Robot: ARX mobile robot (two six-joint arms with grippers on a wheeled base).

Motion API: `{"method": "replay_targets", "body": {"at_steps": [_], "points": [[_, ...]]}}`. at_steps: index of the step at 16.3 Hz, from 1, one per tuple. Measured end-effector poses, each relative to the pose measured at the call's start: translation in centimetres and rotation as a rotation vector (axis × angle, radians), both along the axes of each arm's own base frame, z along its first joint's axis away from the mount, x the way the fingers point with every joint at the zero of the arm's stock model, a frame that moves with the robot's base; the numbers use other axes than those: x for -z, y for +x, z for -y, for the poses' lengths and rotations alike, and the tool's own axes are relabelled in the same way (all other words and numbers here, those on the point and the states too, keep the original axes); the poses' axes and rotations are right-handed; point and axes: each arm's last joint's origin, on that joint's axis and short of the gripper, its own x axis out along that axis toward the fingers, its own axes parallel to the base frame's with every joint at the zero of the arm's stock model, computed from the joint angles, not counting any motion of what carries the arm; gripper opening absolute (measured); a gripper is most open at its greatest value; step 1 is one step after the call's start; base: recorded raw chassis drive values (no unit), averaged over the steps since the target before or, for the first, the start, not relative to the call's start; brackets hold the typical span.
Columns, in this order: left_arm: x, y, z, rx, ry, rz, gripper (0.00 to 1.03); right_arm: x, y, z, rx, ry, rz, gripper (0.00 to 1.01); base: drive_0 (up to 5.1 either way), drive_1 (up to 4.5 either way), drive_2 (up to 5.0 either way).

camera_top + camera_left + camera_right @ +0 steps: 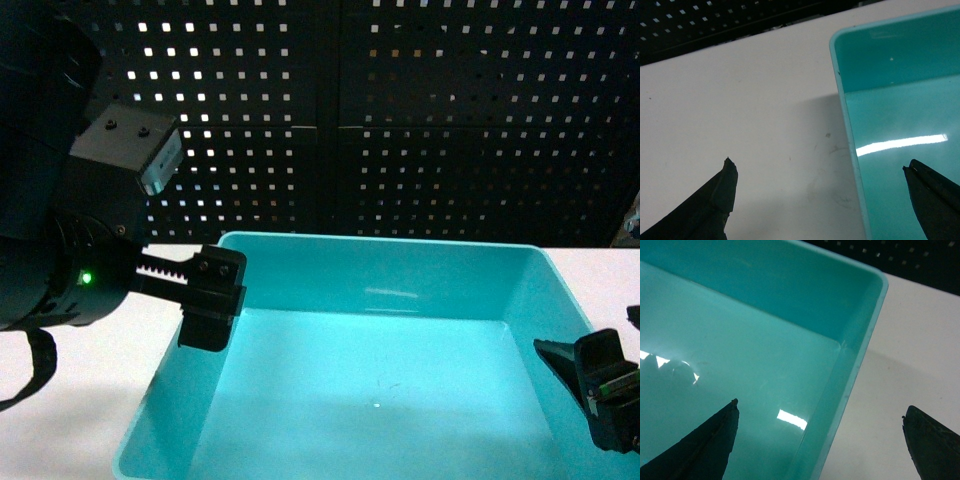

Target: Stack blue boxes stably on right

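A single turquoise tub (400, 350) is seen on the white table (70, 400), set close to the table's far edge and spanning most of its middle, with its far wall parallel to the black pegboard (400, 120) that rises behind the table's far edge. The tub's interior is bare and glossy (only light reflections are shown on its floor).

The left gripper (212, 300) is held at the tub's left wall, near the far left corner. In the left wrist view its fingers (715, 200) are spread wide: one is placed outside over the table top, the other inside over the tub floor, so the thin rim (845, 125) is straddled between them. Nothing is clamped, and whether either finger touches the wall cannot be told.

The right gripper (600, 385) is positioned at the tub's right wall, toward the near right corner. Its jaws are likewise wide apart in the right wrist view, with one finger (705, 445) over the tub's inside and the other over the bare table beyond the rim (860, 350). No grip on the wall is shown.
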Motion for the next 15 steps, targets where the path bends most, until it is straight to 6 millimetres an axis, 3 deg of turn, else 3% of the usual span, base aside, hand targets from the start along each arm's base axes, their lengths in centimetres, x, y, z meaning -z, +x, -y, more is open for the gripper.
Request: {"method": "replay_targets", "body": {"at_steps": [5, 15], "points": [[0.6, 0.2, 0.5, -0.026, -0.020, -0.023, 0.98, 2.7, -0.7, 0.1, 0.013, -0.009, -0.065, 0.98, 0.0, 0.00, 0.0], [3.0, 1.0, 0.0, -0.130, -0.150, -0.170, 0.98, 3.8, -0.6, 0.4, 0.027, -0.006, -0.080, 0.98, 0.0, 0.00, 0.0]]}}
